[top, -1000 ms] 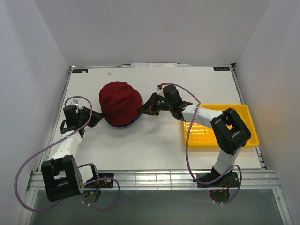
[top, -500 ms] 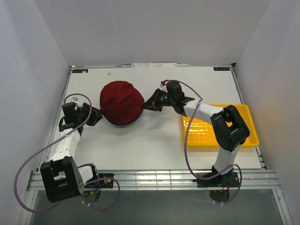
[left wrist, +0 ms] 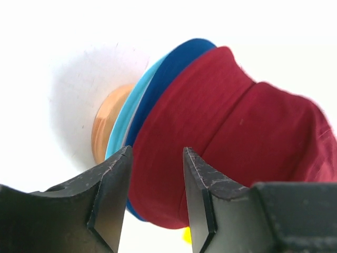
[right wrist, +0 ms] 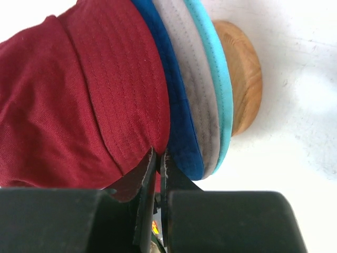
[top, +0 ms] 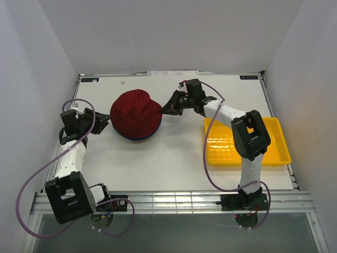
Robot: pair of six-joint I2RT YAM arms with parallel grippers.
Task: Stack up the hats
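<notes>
Two matching arms on show. The left arm (top: 68, 161) and right arm (top: 224, 112) are white tubes running back from the wrists into chunky black joint housings (top: 66, 197). The left end effector (left wrist: 155, 158) has black, angular fingers (left wrist: 110, 195), their faces scuffed and speckled grey. The right end effector (right wrist: 158, 155) carries black wedge fingers (right wrist: 139, 182) on a blocky black body. Behind each wrist loops a purple cable (top: 22, 197).
</notes>
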